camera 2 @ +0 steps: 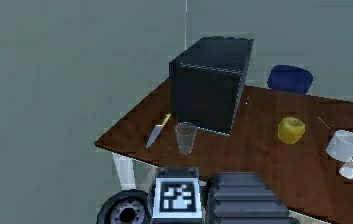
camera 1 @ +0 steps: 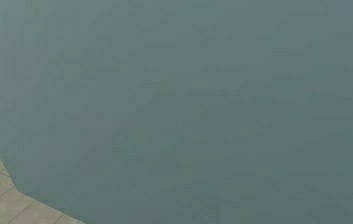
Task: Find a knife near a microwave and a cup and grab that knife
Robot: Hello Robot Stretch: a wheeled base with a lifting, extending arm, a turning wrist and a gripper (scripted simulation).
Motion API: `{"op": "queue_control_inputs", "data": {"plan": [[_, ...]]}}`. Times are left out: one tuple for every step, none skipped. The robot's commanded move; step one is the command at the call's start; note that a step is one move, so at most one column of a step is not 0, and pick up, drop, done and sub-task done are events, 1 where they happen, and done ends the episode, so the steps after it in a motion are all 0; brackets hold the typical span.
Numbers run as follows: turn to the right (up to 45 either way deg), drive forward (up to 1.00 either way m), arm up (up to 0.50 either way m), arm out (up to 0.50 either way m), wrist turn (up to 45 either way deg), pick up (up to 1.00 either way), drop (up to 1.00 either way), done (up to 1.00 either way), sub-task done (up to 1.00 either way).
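Silver-bladed knife with pale handle point(camera 2: 158, 131) lies flat on brown wooden worktop point(camera 2: 264, 150), near its left corner. Clear glass cup point(camera 2: 186, 138) just beside it, black boxy microwave point(camera 2: 210, 85) close behind. Yellow apple point(camera 2: 292, 129), white mug point(camera 2: 343, 145) farther right. Arm point(camera 2: 124, 210) low at bottom edge, far end unclear: cannot tell whether holding anything.

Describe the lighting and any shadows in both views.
Forward view: the wall is flatly and evenly lit, with no glare. Arm side view: the microwave has dark faces, while the table is softly and evenly lit, without hard shadows.
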Motion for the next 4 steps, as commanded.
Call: {"op": "queue_control_inputs", "data": {"plan": [[0.0,0.00,0.00,0.44,0.0,0.00,0.00,0.00,0.00],[0.0,0.00,0.00,0.00,45.0,0.00,0.00,0.00,0.00],[0.0,0.00,0.00,0.00,45.0,0.00,0.00,0.00,0.00],[0.0,0.00,0.00,0.00,45.0,0.00,0.00,0.00,0.00]]}}
